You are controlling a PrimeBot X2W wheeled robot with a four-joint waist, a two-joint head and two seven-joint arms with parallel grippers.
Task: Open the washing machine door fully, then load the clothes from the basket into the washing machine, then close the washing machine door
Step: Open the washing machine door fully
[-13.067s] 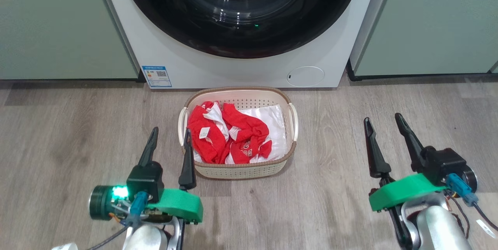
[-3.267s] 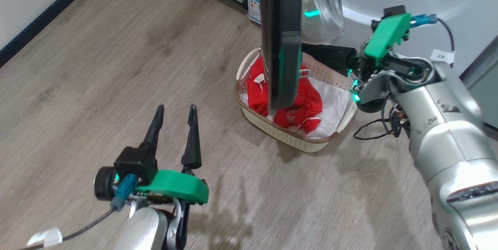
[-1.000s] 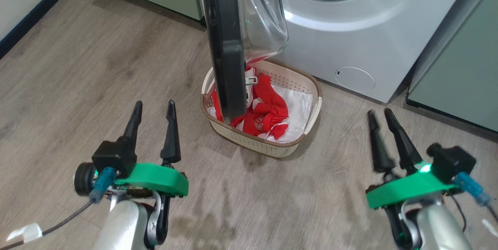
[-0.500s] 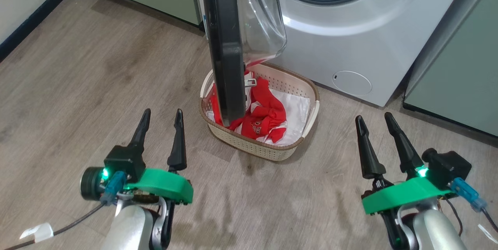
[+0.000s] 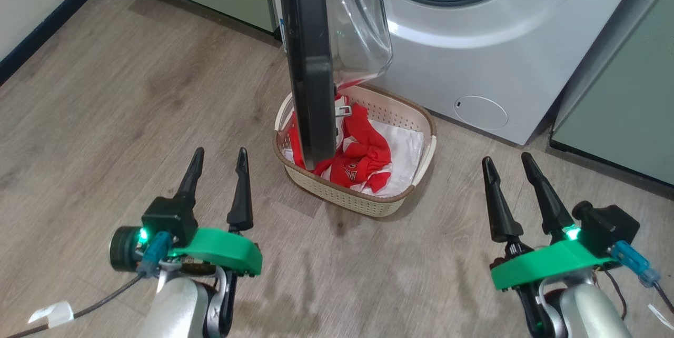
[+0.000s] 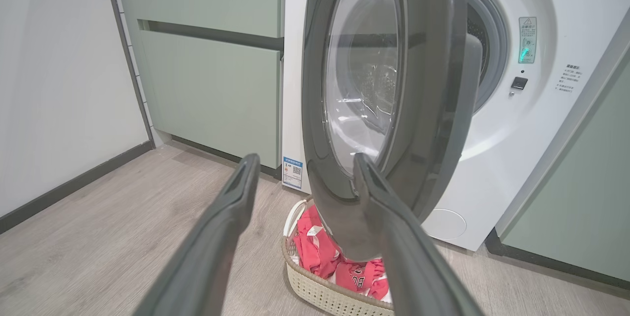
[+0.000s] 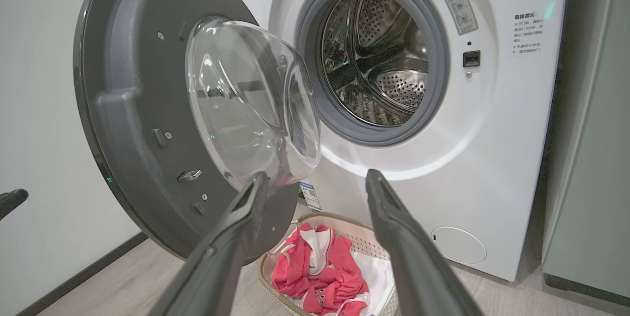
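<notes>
Jaws are seen released and holding nothing, left jaws and right jaws alike, held low over open floor (image 5: pixel 105 117), well clear of the basket (image 5: pixel 358 198). The washing machine door (image 5: pixel 310 90) is swung out edge-on, its lower rim hung over the basket, where the clothes (image 5: pixel 368 151) are heaped. The washing machine (image 5: pixel 474 64) drum (image 7: pixel 379 60) is exposed.

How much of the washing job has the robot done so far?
Done: the big round black-rimmed glass door of the white washing machine stands open, maybe not fully. In hand: nothing; the left hand and right hand are open and empty. Left: the red-and-white clothes lie in the cream plastic basket, the steel drum looks empty, and the door needs closing.
</notes>
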